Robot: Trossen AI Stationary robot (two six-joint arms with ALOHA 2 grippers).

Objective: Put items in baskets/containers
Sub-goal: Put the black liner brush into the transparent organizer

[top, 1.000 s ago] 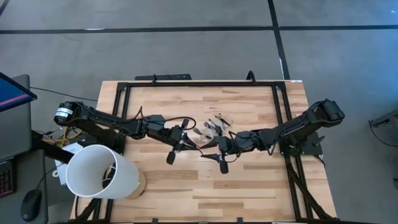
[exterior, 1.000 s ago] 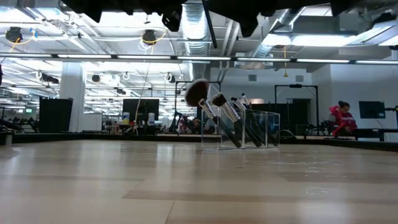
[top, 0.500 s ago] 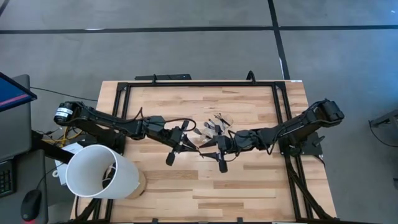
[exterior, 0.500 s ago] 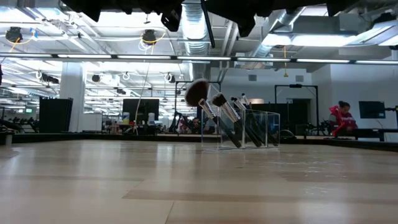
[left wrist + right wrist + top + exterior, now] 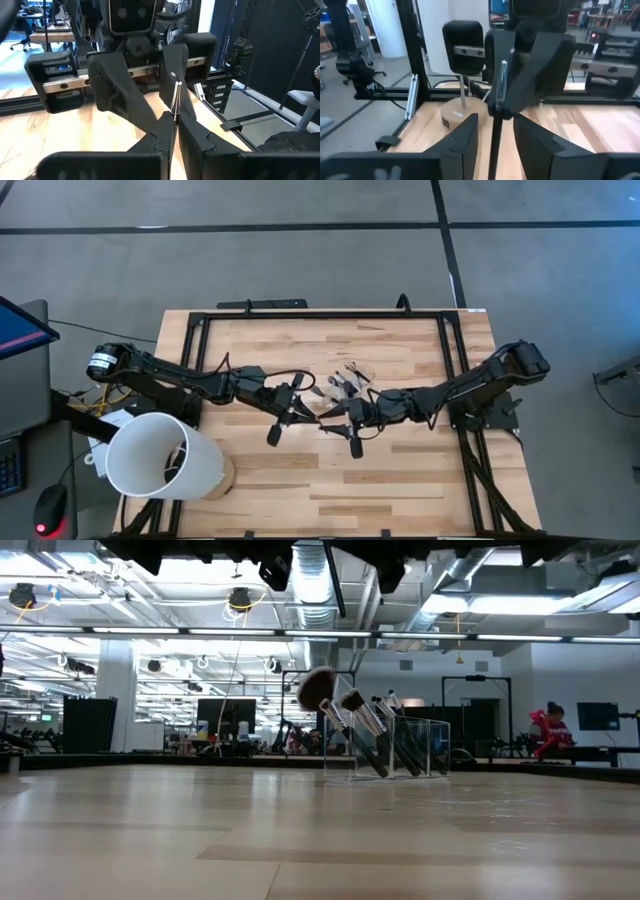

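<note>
The wooden table (image 5: 400, 470) is the biggest thing here, pale planks of butcher-block with a black metal frame (image 5: 320, 315) round its edges. At its near left corner lies one large white cylinder (image 5: 160, 455), smooth and hollow, its open mouth facing up toward the camera.

Two dark jointed arms reach in from either side and meet tip to tip near the table's middle. Just behind their meeting point stands the one clear plastic box (image 5: 425, 745), square-sided and see-through. Brushes (image 5: 318, 688) lean out of it at a slant, with dark handles, silver ferrules and fluffy dark heads. I can make out four heads from table height, the foremost being the biggest and roundest; how many more are in there I can't tell.

Smallest is a single thin stick (image 5: 175, 100), dark with a shiny silver section, held in the air between the two grippers. The left gripper (image 5: 175, 122) has its fingers pressed together on one end of it. The right gripper (image 5: 495, 120) has its fingers spread on either side of the other end, with a gap showing on both sides.
</note>
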